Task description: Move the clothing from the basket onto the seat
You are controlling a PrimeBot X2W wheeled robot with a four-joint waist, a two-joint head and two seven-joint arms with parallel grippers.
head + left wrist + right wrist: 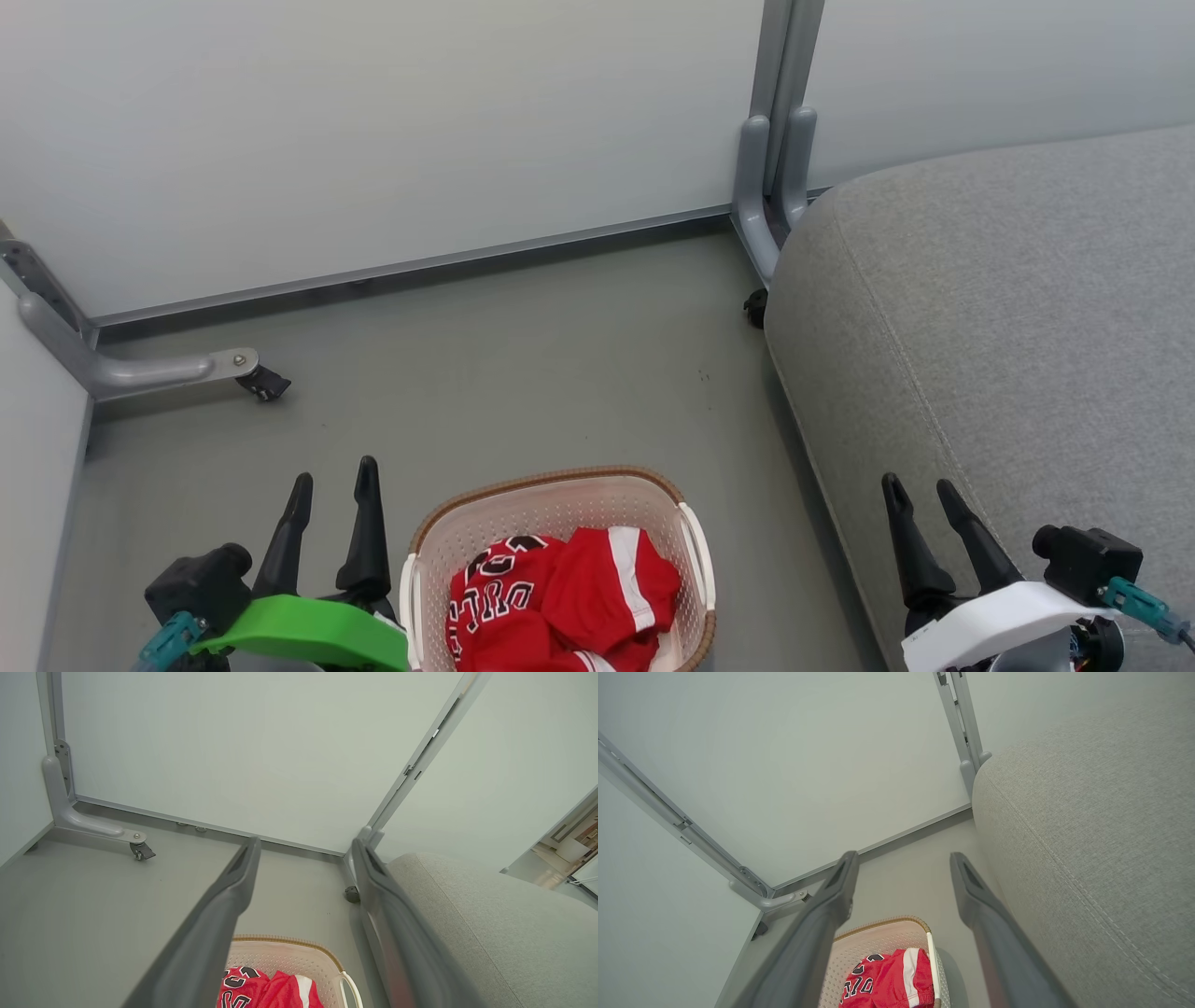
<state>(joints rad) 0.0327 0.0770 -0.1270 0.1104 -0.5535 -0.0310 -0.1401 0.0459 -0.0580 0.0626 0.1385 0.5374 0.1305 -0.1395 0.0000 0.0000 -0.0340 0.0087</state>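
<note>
Nearest us, our left gripper [334, 472] and right gripper [919, 484] both stand spread wide with nothing between their fingers, pointing up the head view. Between them on the floor [523, 355] sits the basket [551, 476], beside the seat [1008, 327]; its near end is cut off, so we cannot tell its long axis. Inside lies the clothing [560, 607], crumpled: the jersey [495, 597] with lettering only partly readable, the shorts [611, 569] with their white stripe running roughly away from us.
</note>
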